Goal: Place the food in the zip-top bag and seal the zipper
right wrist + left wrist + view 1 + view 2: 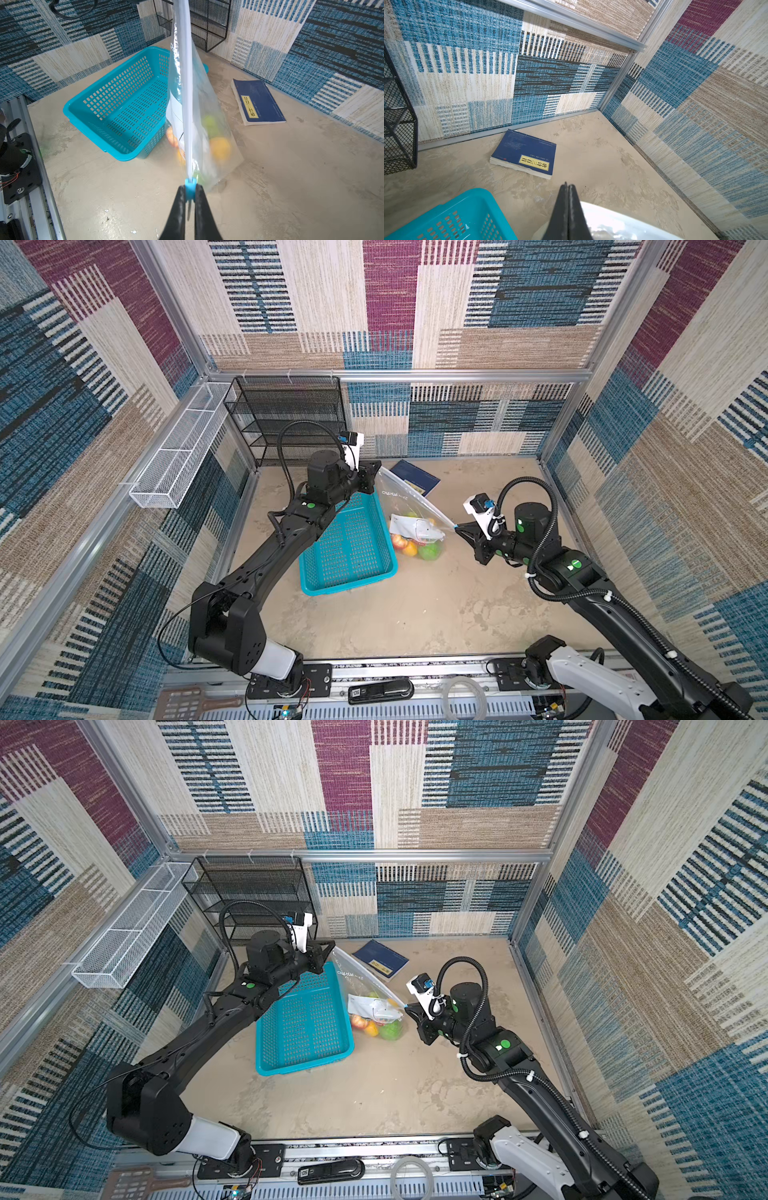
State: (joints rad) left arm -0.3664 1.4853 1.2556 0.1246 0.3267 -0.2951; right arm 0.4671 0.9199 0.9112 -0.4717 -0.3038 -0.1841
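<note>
On the far left, a white wire tray (166, 464) hangs on the side wall. A black mesh rack (286, 418) stands in the back left corner of the desk (415, 614). The left end effector (377, 467) is raised in front of the rack, above the far end of the teal basket (353, 543). In the left wrist view its jaws are pressed together, and in both top views they pinch the upper far corner of the zip-top bag (401, 497). The basket sits on the desk under the left arm.

Just to the right of the basket, the bag hangs stretched between the two end effectors with its mouth edge up. The zipper (187, 93) runs as one taut whitish strip, slanting down from the left end effector to the right one. The food (415, 548) is bunched in the bag's lowest part, close to the basket's right wall. Red, orange, yellow and green pieces show through the clear plastic, partly behind a white label patch (415, 529). I cannot tell whether the bag's bottom touches the desk.

Behind the bag, a dark blue book (417, 477) lies flat near the back wall. On the right, the right end effector (189, 189) is closed on the light-blue slider tab (190, 182) at the zipper's lower end.
</note>
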